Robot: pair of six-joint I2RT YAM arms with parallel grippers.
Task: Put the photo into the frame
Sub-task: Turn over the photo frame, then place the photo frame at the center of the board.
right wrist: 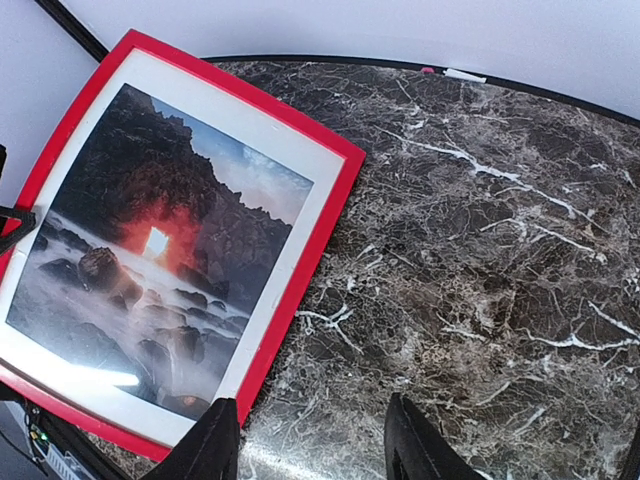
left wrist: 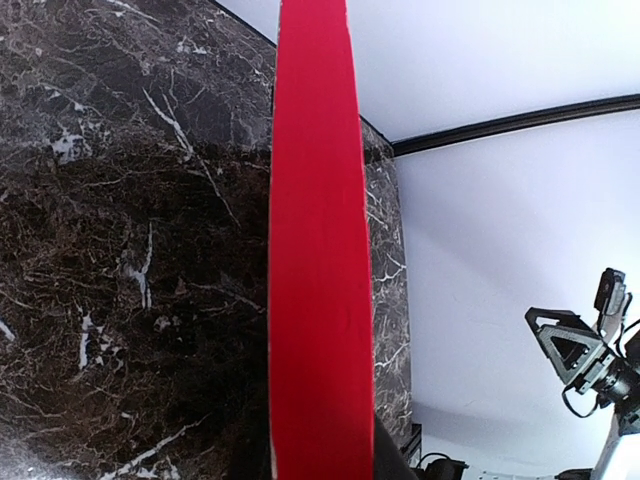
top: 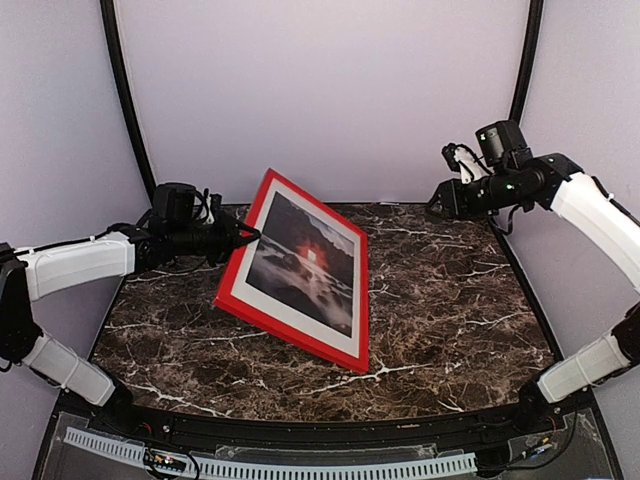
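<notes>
Over the counter, top view: frame, red, tilted, right rail resting on the marble, left rail clamped in the left pincer. The photo shows inside it. Right pincer raised, well apart from the frame.

Left wrist view: red rail edge-on at centre; own fingers visible at the bottom.

Right wrist view: pincer fingers apart, empty. Photo: dark rocks, misty water, orange glow, bordered by a white mat.

Judgement: insertion appears done; back unseen; laying flat and release likely remain.
</notes>
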